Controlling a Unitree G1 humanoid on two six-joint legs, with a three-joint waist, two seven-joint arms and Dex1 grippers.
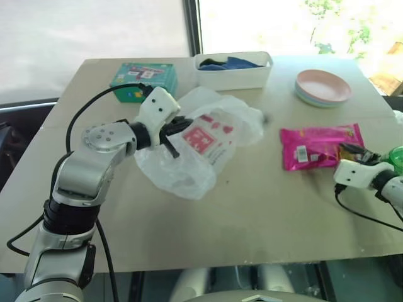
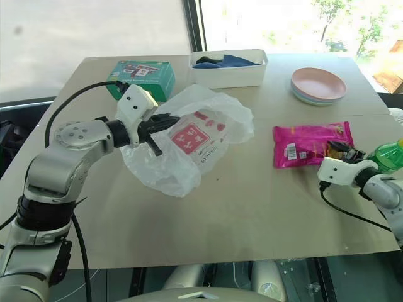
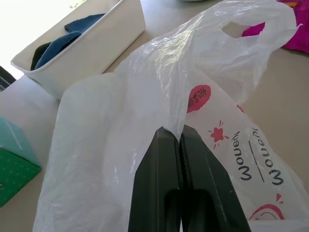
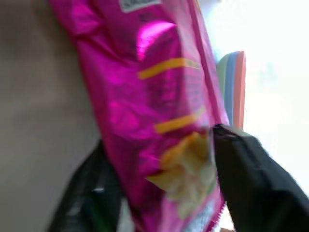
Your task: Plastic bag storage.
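The plastic bag [image 1: 211,135] is thin, translucent white with a pink-red print, and spreads crumpled over the middle of the table [image 1: 252,214]. My left gripper [image 1: 181,128] is shut on a fold of it near its left side. The left wrist view shows the two black fingers [image 3: 164,159] pressed together with the film pinched at their tips. A shiny magenta snack packet [image 1: 318,146] lies flat to the right. My right gripper [image 2: 340,150] is at that packet's near right end, and in the right wrist view the end of the packet [image 4: 159,96] lies inside it.
At the back stand a white bin [image 1: 233,78] holding blue cloth, a teal box [image 1: 145,78] to its left and a stack of pastel plates [image 1: 323,87] to its right. A green bottle [image 1: 397,156] sits by the right edge, beside my right arm.
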